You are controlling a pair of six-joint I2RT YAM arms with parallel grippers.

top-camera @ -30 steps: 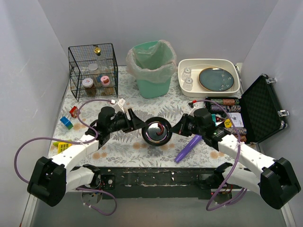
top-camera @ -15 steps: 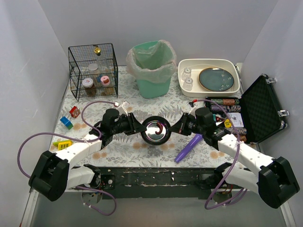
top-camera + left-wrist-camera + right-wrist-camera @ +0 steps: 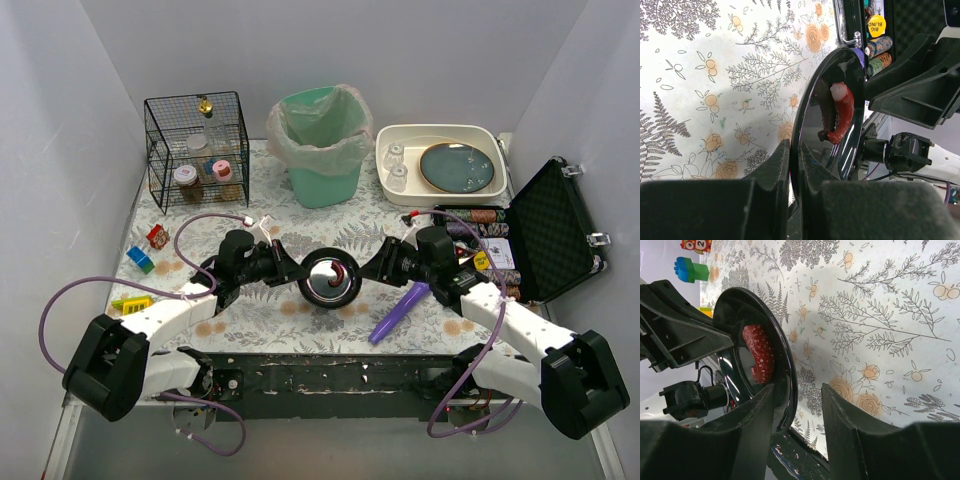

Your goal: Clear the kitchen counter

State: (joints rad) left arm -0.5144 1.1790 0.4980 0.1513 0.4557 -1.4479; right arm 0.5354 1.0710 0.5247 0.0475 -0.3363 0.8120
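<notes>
Kitchen counter [image 3: 330,225], a flat tabletop under a whitish cloth printed with grey-green ferns and peach flowers, fills the floor of a booth with plain pale grey walls on three sides.

Along the back edge stand a black wire basket [image 3: 197,148] with small jars, a green bin [image 3: 322,145] lined with clear plastic, and a white basin [image 3: 440,163] holding a blue-grey plate [image 3: 459,167] and two glasses [image 3: 396,166]. At the right an open black case [image 3: 545,232] shows poker chips [image 3: 480,225]. Toy blocks [image 3: 140,259] lie near the left edge, and a purple object [image 3: 398,311] lies towards the front right.

Over the front middle of the kitchen counter a glossy black dish [image 3: 330,279] with a red piece of food [image 3: 840,112] in it hangs between the two arms. The left gripper [image 3: 794,150] is pinched tight on the dish's rim. The right gripper [image 3: 797,390] has its jaws apart around the opposite rim, with one finger at the rim and the other clear of it.
</notes>
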